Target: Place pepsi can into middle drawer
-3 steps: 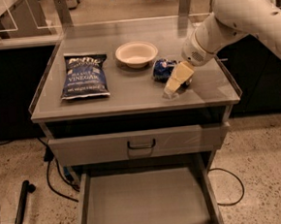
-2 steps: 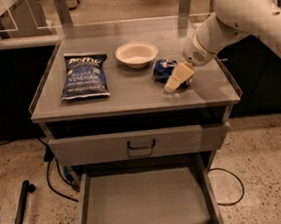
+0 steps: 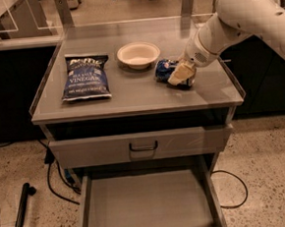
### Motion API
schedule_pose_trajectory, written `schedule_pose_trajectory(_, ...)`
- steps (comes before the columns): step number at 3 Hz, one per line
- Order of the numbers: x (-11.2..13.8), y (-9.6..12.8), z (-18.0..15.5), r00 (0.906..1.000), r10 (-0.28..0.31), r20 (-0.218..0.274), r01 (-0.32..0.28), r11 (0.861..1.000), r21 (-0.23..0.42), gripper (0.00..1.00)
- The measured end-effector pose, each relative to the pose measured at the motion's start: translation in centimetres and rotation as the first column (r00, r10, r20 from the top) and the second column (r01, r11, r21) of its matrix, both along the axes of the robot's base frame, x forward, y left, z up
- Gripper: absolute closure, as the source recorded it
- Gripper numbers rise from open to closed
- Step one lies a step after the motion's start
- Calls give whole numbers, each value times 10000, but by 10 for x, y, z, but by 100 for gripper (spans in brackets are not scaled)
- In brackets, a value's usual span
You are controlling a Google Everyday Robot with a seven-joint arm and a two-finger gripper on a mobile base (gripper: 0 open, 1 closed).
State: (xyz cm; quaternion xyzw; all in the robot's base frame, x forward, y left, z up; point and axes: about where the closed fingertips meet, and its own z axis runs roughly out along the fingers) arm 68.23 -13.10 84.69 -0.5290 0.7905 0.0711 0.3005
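Moved next to nothing since a second ago: same low reach of the white arm (image 3: 243, 14) from the right, same place for the end effector (image 3: 181, 75) at the right front of the table (image 3: 146, 98). Down at the table surface, against the right end of the pepsi can (image 3: 163, 70) and overlapping it from this angle. Cannot tell whether spread, pressed together or pinching the can. As for the pepsi can: on its side, blue and dented, resting on the table just right of the white bowl (image 3: 138, 54), near it but apart. Further left, well apart from the can, a blue chip bag (image 3: 85, 76) lying flat, label up. Below the table top, a closed grey drawer front (image 3: 143, 146) with a dark loop handle. Beneath that, pulled out toward the camera, the middle drawer (image 3: 147, 208), with a flat grey floor and low side walls. Down on the speckled ground at the left, dark cables (image 3: 56, 179) and a black pole (image 3: 21, 216).
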Motion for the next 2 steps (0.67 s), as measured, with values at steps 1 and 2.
schedule_pose_trajectory(1, 0, 0, 0, 10000, 0, -1, 0, 10000, 0, 88)
schedule_pose_trajectory(2, 0, 0, 0, 10000, 1, -1, -1, 10000, 0, 100)
